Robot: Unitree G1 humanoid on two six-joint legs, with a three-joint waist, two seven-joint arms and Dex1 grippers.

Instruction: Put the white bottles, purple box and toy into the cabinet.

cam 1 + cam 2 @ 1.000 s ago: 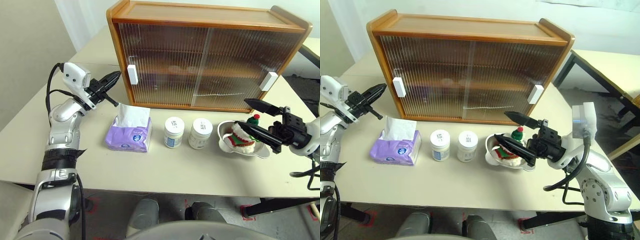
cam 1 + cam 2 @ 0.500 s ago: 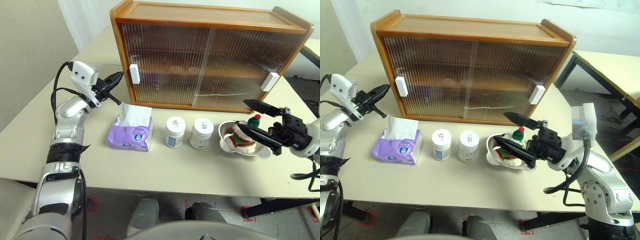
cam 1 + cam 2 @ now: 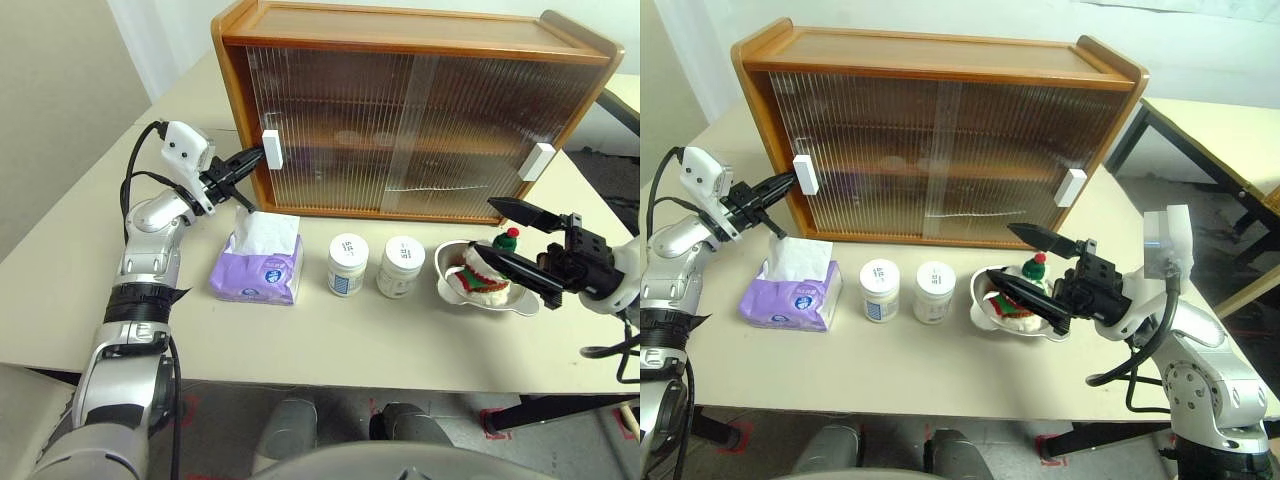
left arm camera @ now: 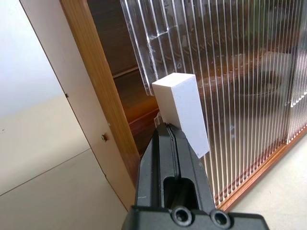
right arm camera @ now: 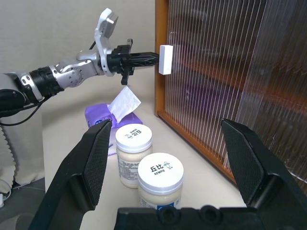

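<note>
The wooden cabinet (image 3: 400, 110) stands at the back of the table with its left ribbed sliding door slightly open and the right one closed. My left gripper (image 3: 255, 157) is shut, and its tip rests against the outer side of the left door's white handle (image 4: 184, 110). In front of the cabinet lie the purple box (image 3: 257, 268), the two white bottles (image 3: 348, 264) (image 3: 401, 266), and the toy (image 3: 488, 272) in a metal bowl (image 3: 520, 305). My right gripper (image 3: 487, 227) hangs wide open just above the toy and holds nothing.
The right door's white handle (image 3: 538, 161) sits near the cabinet's right end. A second table (image 3: 1210, 130) stands off to the right. The table's front edge (image 3: 330, 375) runs close below the row of objects.
My left gripper has moved right toward the cabinet and now meets the left door's handle. The right gripper has stayed where it was.
</note>
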